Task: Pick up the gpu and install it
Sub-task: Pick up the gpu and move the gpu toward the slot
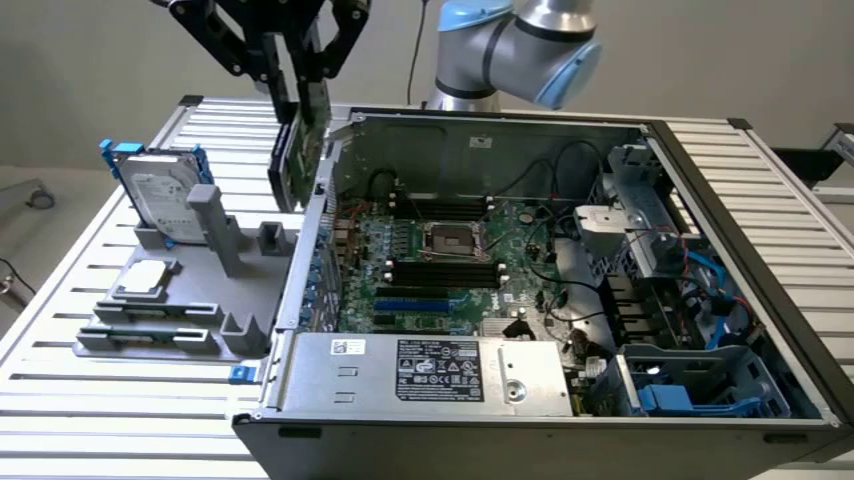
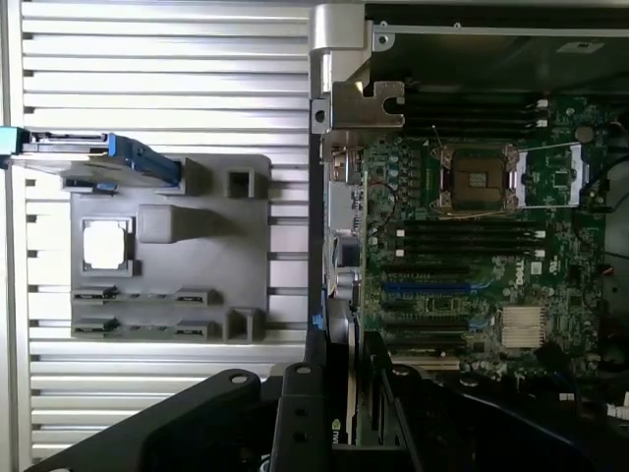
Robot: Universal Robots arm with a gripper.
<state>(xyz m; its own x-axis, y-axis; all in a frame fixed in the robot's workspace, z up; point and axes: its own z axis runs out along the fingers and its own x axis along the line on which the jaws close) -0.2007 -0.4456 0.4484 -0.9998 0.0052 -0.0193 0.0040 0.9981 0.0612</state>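
Note:
The gpu (image 1: 296,150), a flat black card with a green board edge, hangs upright over the open computer case's wall (image 1: 310,250) on the exterior view's left. My gripper (image 1: 296,85) is shut on its top edge, holding it clear of the table. The wrist view looks down the card edge-on (image 2: 346,393) between my black fingers (image 2: 295,413), with the gripper (image 2: 339,433) closed around it. The motherboard (image 1: 441,250) lies exposed inside the case, and its blue expansion slots (image 2: 442,288) sit just inside the wall beneath the card.
A grey fixture (image 1: 174,300) on the slatted table (image 1: 80,400) holds a silver hard drive in a blue frame (image 1: 160,195), a small silver square part (image 1: 147,278) and black memory sticks (image 1: 147,335). Power supply (image 1: 427,372), cables and drive cages (image 1: 667,300) crowd the case.

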